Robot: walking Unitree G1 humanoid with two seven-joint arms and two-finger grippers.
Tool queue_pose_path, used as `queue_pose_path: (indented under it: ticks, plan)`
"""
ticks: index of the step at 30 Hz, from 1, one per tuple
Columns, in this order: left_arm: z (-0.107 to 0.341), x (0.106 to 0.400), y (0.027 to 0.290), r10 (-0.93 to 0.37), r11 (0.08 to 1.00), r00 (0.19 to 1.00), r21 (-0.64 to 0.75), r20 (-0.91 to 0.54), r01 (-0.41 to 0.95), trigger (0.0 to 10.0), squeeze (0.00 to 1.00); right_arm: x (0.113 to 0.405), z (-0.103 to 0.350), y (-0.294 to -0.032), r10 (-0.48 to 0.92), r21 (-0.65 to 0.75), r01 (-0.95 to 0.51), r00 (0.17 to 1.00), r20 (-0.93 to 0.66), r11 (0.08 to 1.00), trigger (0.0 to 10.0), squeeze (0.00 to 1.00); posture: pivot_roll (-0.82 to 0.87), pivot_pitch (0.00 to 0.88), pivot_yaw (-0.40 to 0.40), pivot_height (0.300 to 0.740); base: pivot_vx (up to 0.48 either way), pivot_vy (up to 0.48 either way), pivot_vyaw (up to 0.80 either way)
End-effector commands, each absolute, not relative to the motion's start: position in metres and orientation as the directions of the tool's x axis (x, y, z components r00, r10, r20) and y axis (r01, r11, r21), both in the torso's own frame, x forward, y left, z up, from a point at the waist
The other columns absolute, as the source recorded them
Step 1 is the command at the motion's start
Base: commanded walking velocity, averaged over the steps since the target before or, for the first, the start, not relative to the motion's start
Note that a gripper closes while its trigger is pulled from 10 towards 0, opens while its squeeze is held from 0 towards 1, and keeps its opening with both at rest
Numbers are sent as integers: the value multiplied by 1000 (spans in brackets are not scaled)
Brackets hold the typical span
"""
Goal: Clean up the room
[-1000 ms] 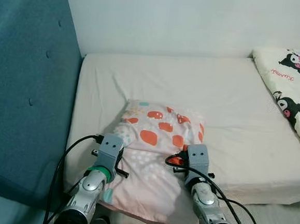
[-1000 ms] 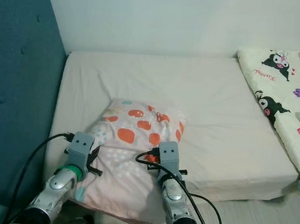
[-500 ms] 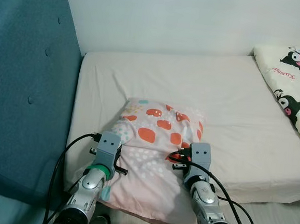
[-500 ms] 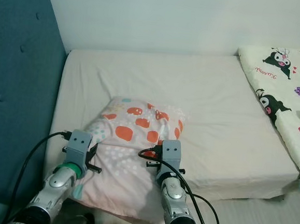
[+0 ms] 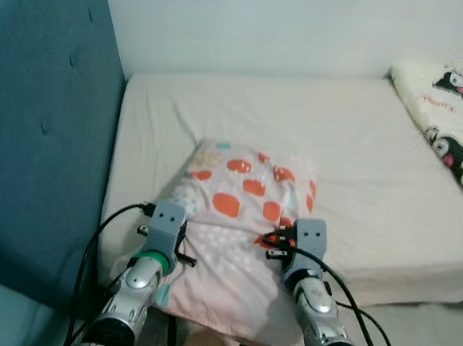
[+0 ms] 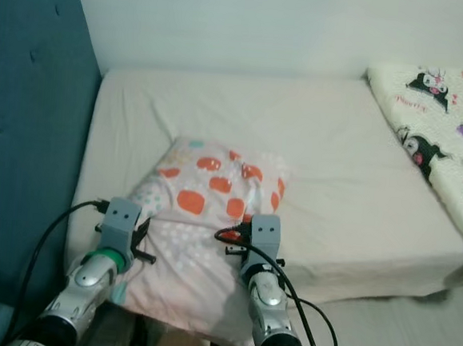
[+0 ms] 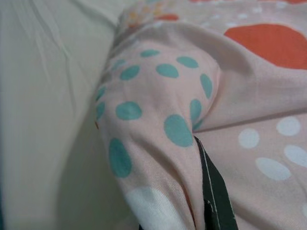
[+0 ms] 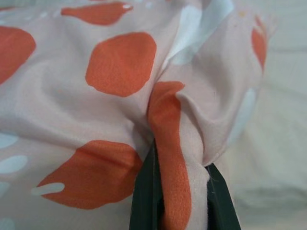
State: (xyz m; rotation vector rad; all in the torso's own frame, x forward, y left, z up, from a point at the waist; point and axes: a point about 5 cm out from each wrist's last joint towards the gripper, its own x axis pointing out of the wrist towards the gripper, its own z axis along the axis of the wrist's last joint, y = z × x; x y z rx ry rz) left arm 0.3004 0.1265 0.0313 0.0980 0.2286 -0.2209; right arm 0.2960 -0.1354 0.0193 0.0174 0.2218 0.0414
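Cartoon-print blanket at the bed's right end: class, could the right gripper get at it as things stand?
Probably not: the right gripper is shut on the pillow, and the cartoon-print blanket lies well away across bare mattress.

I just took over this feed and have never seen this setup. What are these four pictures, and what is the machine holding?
The two wide pictures come from the humanoid's head camera, looking down at a bed. Its two silver arms reach forward. The close-ups come from cameras on each wrist. The left end effector pinches a fold of the spotted pillow on its teal-dotted side; the right end effector pinches a fold with orange spots. The pillow lies on the bare mattress, partly over its near edge. A cartoon-print blanket lies on the right, and a teal headboard on the left.
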Motion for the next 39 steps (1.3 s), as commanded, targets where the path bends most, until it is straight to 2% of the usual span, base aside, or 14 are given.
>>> queue_pose_path:
  ticks: [1,29,35,39]
  plan:
    - [31,300,130,-187,976,954,69,-233,208,10000,0,293,17,-140,31,28,-26,976,-216,999,10000,0,28,91,20,594,0,0,0]
    - [33,300,125,-229,964,945,76,-234,253,10000,0,291,16,-138,25,51,-14,976,-216,999,10000,0,39,103,36,589,0,0,0]
    - [33,299,127,-229,963,942,82,-247,255,10000,0,292,17,-136,22,63,-9,977,-210,998,10000,0,45,123,46,589,0,0,0]
    - [37,300,132,-230,962,943,90,-239,257,10000,0,298,26,-133,24,81,-10,985,-173,997,10000,0,56,191,62,569,0,0,0]
